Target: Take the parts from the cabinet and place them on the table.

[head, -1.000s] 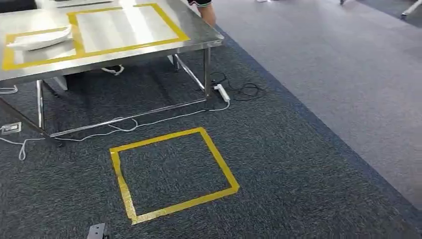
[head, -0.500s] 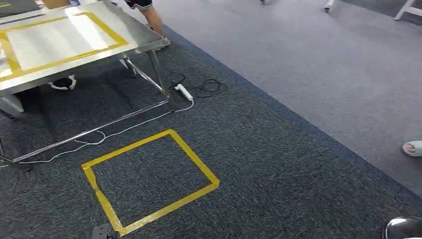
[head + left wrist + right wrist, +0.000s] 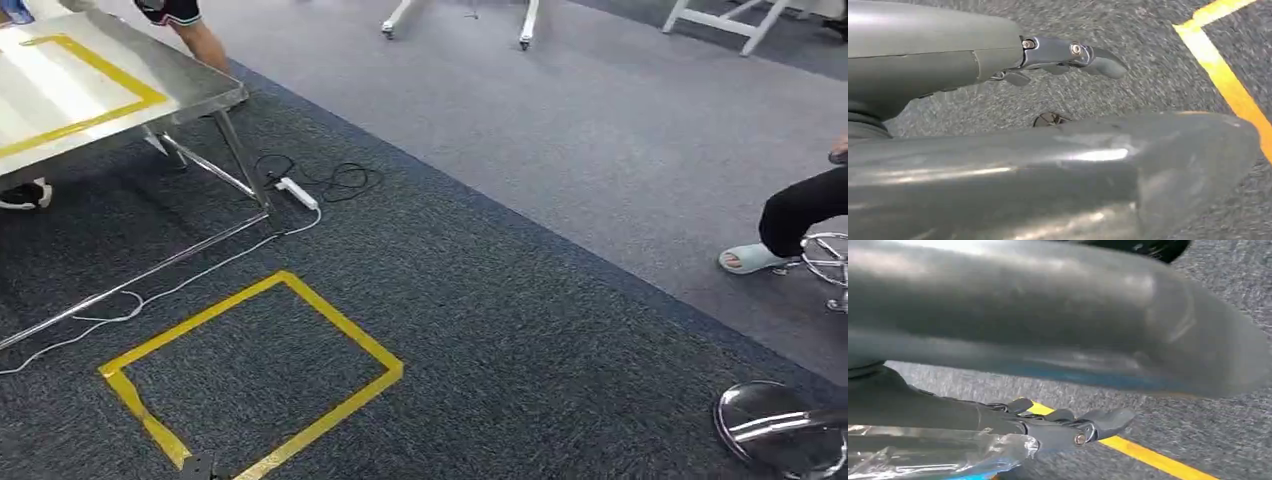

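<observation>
The right hand (image 3: 1058,427) has a crinkly clear plastic bag (image 3: 938,452) lying against it, light, slippery, best gripped by its bunched film; the left hand (image 3: 1063,55) is hanging with fingers apart, holding nothing.

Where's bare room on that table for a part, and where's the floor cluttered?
The table top inside the yellow tape shows bare. Carpet inside the floor square is free. Cables and a power strip crowd the table leg; a stool base sits at right.

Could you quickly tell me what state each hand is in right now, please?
Left hand: holds nothing, fingers apart, so open.
Right hand: a clear plastic bag lies against it; cannot tell whether it grips it.
</observation>
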